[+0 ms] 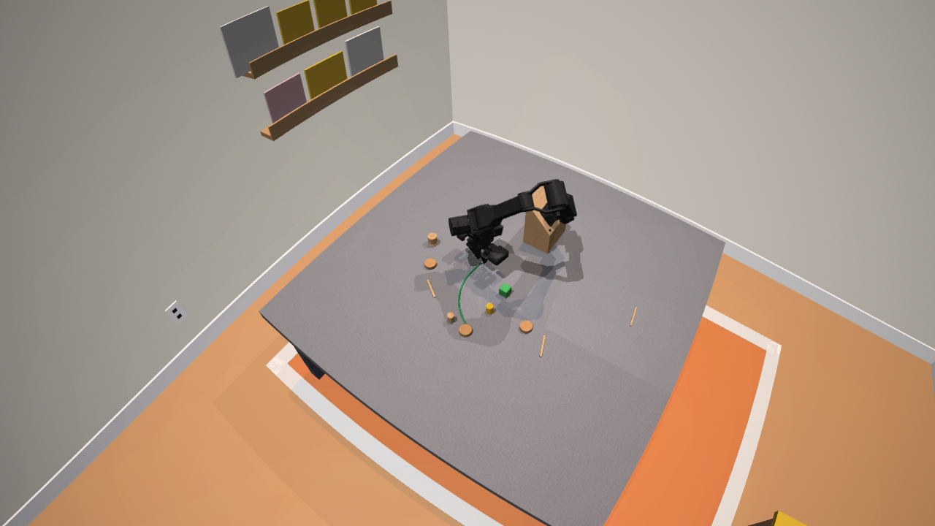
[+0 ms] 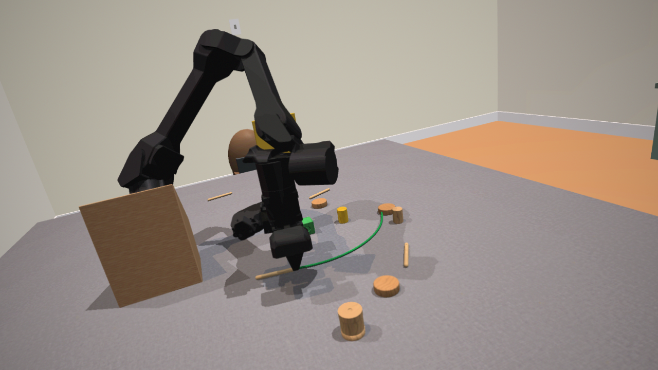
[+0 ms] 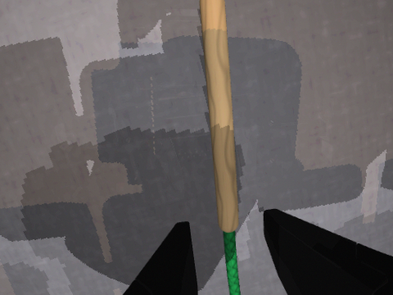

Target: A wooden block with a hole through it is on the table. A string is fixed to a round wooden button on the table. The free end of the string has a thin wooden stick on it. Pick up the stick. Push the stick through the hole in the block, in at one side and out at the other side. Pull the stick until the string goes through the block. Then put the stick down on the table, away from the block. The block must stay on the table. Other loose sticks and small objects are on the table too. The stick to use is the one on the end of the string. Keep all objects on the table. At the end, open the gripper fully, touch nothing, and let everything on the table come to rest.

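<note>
In the top view, the black parallel-jaw gripper (image 1: pixel 483 260) (image 2: pixel 295 268) (image 3: pixel 227 218) is seen low over the grey table (image 1: pixel 424 386) (image 2: pixel 482 285) (image 3: pixel 24 123). The green string (image 1: pixel 459 294) (image 2: pixel 349 251) (image 3: pixel 232 266) is curved between the round brown wooden button (image 1: pixel 465 329) (image 2: pixel 386 208) and the fingertips. The green cube-shaped block (image 1: pixel 505 289) (image 2: pixel 308 225) and a yellow cylinder (image 1: pixel 489 307) (image 2: pixel 342 215) are placed apart from the string.

In the exterior view, the thin tan wooden stick (image 2: pixel 273 274) (image 3: pixel 221 102) is seen at the string's end, outside the green block. A large brown wooden block (image 1: pixel 541 233) (image 2: pixel 142 246) is stood beyond its free end. The string end of the stick is partly hidden by the near fingertip.

In the wrist view, the fingers are parted by a fairly narrow gap and nothing is gripped. The string is seen between them, with the stick's joined end just ahead, near the tips.
</note>
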Controlling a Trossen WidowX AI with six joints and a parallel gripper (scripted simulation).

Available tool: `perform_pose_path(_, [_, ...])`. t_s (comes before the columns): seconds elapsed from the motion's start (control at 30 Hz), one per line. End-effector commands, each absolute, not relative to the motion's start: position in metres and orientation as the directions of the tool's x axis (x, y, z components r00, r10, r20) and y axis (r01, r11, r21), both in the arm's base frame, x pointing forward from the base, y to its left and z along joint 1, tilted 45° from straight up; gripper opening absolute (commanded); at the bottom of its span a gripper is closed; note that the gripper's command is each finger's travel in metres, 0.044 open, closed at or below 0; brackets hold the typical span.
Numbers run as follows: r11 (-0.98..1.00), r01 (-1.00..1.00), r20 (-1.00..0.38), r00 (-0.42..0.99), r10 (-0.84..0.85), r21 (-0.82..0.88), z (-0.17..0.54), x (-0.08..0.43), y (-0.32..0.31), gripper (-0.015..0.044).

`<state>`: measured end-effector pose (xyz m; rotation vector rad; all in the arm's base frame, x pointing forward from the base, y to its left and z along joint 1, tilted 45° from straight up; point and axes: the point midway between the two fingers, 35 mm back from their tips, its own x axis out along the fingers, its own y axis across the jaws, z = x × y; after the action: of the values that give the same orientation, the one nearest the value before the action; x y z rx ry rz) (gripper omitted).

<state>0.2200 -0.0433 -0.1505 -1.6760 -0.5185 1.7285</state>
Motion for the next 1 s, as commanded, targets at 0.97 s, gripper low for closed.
perform_pose_path(0.97, [-0.697,-0.189,-0.715,0.04,0.698,-0.691,-0.1493,0.2183,-0.0437,0.0])
